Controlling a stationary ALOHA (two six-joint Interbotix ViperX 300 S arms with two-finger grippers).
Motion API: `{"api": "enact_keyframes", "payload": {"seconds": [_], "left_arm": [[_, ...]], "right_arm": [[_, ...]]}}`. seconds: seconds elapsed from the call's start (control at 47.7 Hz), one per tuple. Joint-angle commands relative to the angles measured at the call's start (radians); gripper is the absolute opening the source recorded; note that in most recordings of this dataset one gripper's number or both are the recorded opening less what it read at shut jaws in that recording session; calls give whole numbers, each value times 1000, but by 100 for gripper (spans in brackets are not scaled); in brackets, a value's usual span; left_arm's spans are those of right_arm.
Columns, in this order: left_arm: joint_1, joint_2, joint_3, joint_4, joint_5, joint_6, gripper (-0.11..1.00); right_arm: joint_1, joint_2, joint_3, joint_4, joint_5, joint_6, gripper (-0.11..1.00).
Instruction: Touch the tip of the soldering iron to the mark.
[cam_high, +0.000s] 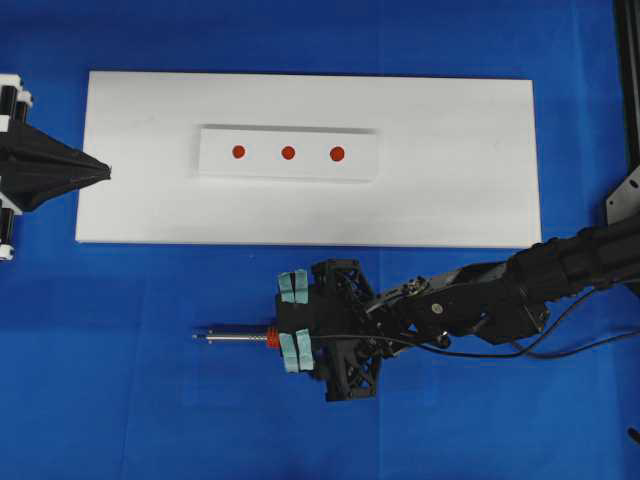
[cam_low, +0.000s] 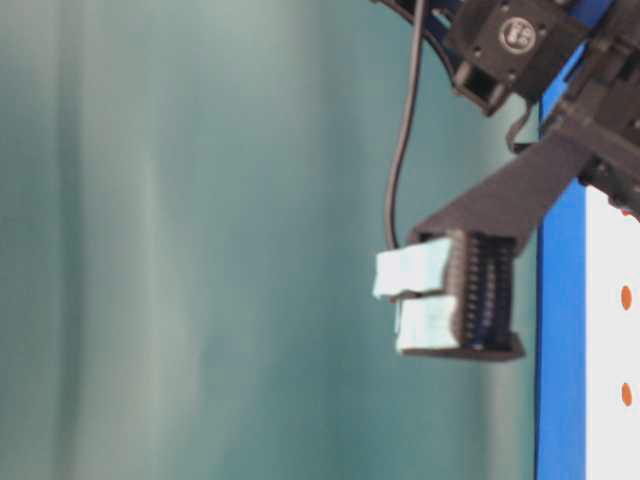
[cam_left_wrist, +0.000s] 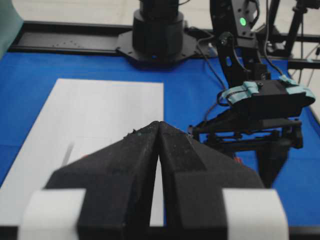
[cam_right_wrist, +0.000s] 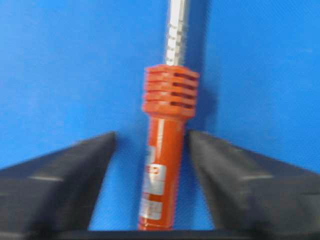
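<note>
We see the right gripper (cam_right_wrist: 152, 145) spread apart around the orange-red-handled soldering iron (cam_right_wrist: 162, 165) (untouched on either side), near the blue bench's (cam_high: 100, 380) front edge; the left gripper (cam_left_wrist: 158, 125) is pressed together.

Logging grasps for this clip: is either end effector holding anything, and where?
Nothing is held. The right end effector stands open astride the soldering iron handle; the left end effector is shut, empty.

black arms (cam_high: 500, 295), black fingertips (cam_high: 293, 287)

The soldering iron (cam_right_wrist: 163, 165) has a glossy orange plastic handle and shiny metal shaft over matt blue cloth (cam_high: 120, 380)
</note>
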Motion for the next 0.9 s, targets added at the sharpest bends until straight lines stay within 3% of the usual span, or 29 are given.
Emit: {"api": "enact_keyframes", "payload": {"seconds": [0.0, 0.063, 0.126, 0.21, 0.671, 0.88], "left_arm": [[-2, 5, -9, 0, -3, -2, 0], [-2, 5, -9, 0, -3, 0, 0], [-2, 3, -9, 2, -3, 0, 0], [-2, 5, -9, 0, -3, 0, 0], [-2, 5, -9, 0, -2, 0, 0], [-2, 5, -9, 0, -3, 0, 0]], "right_arm": [[-3, -17, -18, 2, 17, -2, 68], [-3, -21, -23, 2, 40, -2, 86], [-3, -32, -28, 2, 67, -2, 94], [-2, -57, -32, 2, 101, -3, 90], [17, -282, -20, -14, 261, -14, 92], [-32, -291, -14, -74, 282, -15, 92]]}}
